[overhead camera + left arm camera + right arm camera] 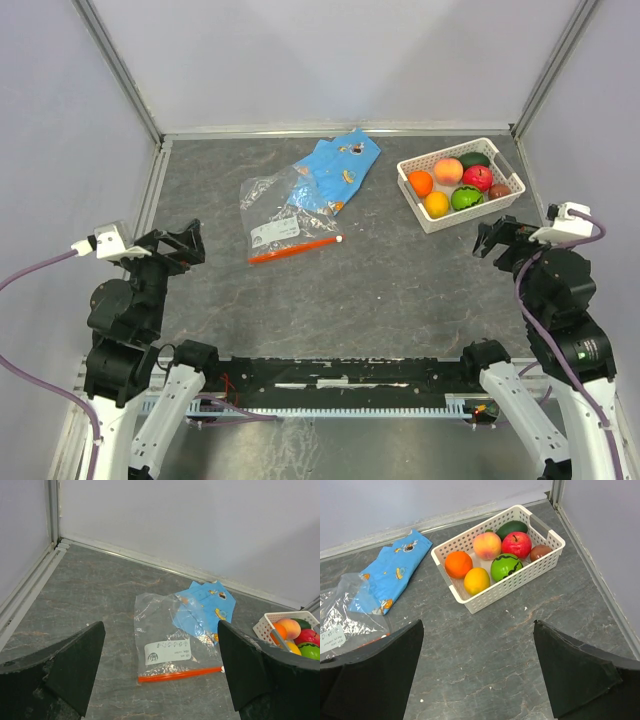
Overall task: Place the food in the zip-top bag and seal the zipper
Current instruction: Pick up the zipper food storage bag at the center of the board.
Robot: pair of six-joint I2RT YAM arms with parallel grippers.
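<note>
Between the fingers of the left gripper (185, 246) nothing is held; its jaws are spread wide above the table (380, 290), and the same is seen at the right gripper (497, 240), spread and empty. Ahead of the left jaws the zip-top bag (278, 212) is laid flat, its zipper (295, 249) turned toward the arms, its far corner overlapping a blue cloth (335, 170). Whether the mouth is already open cannot be told. Ahead of the right jaws the food (505, 566) is gathered in a white basket (470, 212), well apart from the bag. No piece has been bagged, so the task is judged to be at its very start. Next, the mouth would probably need to be opened and held by the left gripper, while one piece is lifted out by the right.
</note>
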